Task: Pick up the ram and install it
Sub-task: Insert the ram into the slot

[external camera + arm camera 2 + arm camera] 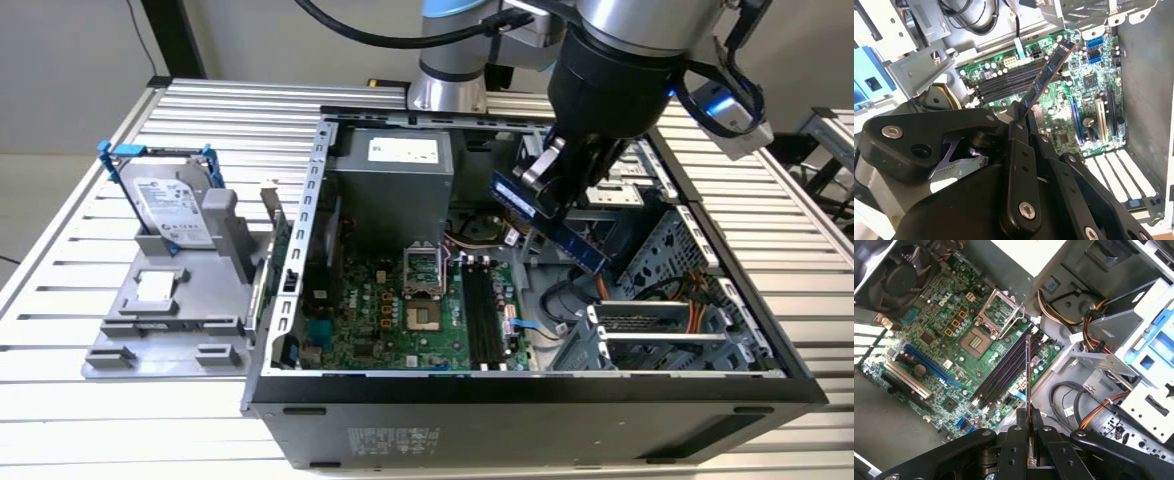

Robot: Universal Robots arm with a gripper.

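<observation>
gripper (1029, 432): clamped near the middle of the ram (1028, 380) | ram: hangs tilted above the memory slots (1004, 367), apart from them, probably to stay clear of the parts below | beyond: motherboard (949, 335) in the open computer case (534, 385)

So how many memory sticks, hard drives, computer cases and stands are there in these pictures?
ram: 1, clamped in the gripper
hard drive: 1
computer case: 1
grey stand: 1
Total: 4
</observation>
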